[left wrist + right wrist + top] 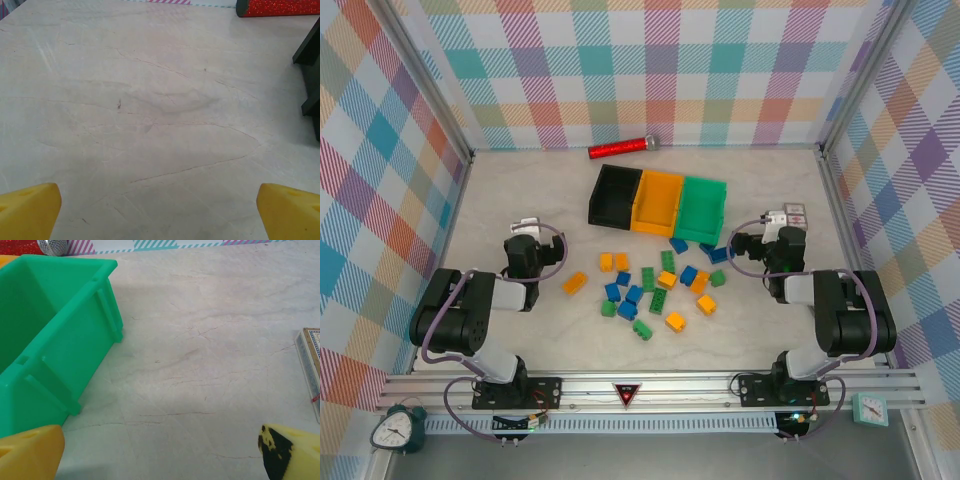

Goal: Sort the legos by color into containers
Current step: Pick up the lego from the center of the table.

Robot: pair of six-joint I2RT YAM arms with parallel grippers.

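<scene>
Three joined containers (656, 223), roughly twenty scattered legos (657, 302), left end effector (160, 212) spread, right end effector (161, 452) spread

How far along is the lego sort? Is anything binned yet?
Nothing looks done: from above, the black bin, yellow-orange bin and green bin all look empty. Nothing is in hand either: the left hand and right hand are both open over bare table. All of the sorting is left: the yellow-orange, blue and green legos lie loose in front of the bins.
</scene>
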